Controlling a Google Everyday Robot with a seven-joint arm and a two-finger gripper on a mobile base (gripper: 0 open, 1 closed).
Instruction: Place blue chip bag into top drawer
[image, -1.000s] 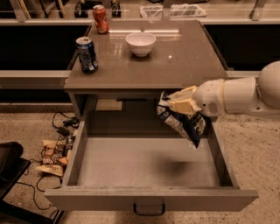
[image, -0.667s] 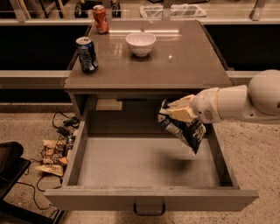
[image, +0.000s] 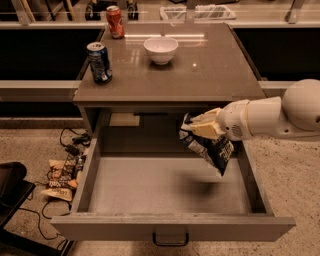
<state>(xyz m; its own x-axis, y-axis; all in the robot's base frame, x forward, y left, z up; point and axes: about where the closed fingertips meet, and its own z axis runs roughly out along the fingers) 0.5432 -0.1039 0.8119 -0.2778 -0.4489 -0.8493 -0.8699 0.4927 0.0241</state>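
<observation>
The blue chip bag is a crinkled dark blue foil bag with white patches. It hangs in the air over the right half of the open top drawer. My gripper comes in from the right on a white arm and is opening at the bag's upper edge. The drawer is pulled fully out, its flat grey bottom is bare, and the bag's shadow falls on it. The small dark handle shows on the front panel.
On the cabinet top stand a blue soda can, a red soda can and a white bowl. Tan wrappers and cables lie on the floor to the left, beside a black object.
My gripper and the bag have moved slightly left and a little lower over the drawer. The bag is being let go.
</observation>
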